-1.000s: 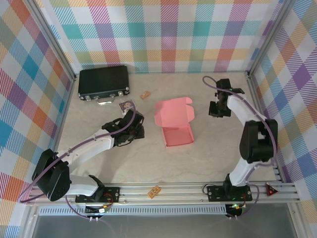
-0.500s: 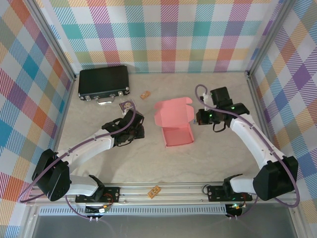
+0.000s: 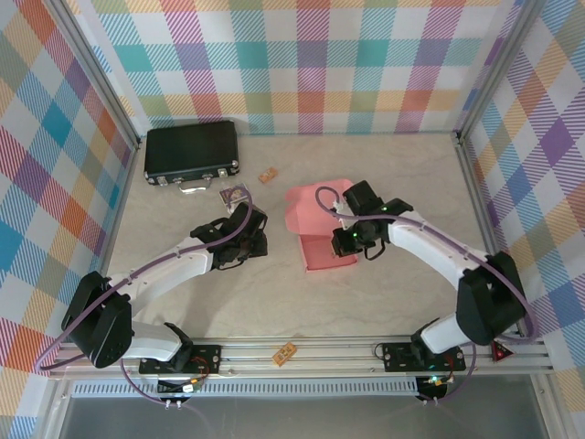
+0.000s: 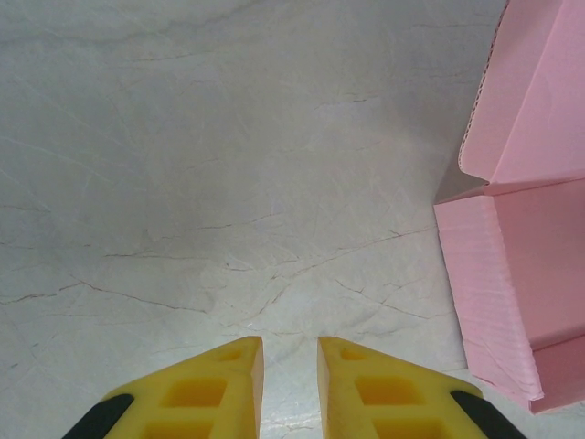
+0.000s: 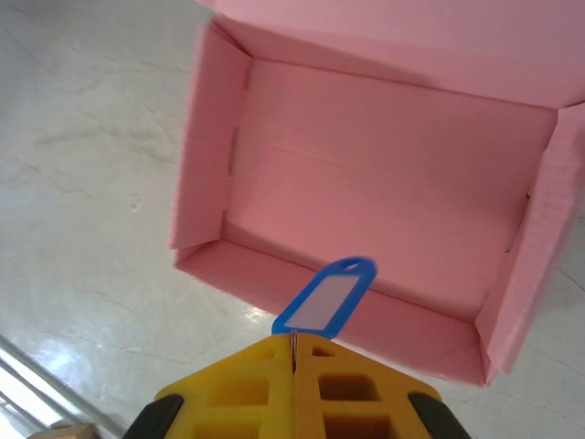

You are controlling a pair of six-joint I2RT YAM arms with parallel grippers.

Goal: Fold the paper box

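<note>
Top external: right end effector (image 3: 346, 241) brought tag (image 5: 329, 297) over paper box (image 3: 305, 214).

Pastel plaid walls (image 3: 302, 64) surround a pale marbled tabletop (image 3: 274, 302); even light.

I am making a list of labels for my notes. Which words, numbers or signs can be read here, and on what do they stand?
None can be read.
blue key tag: white insert looks blank.
small card beside the black case: print too small to read.
paper box: plain.
</note>
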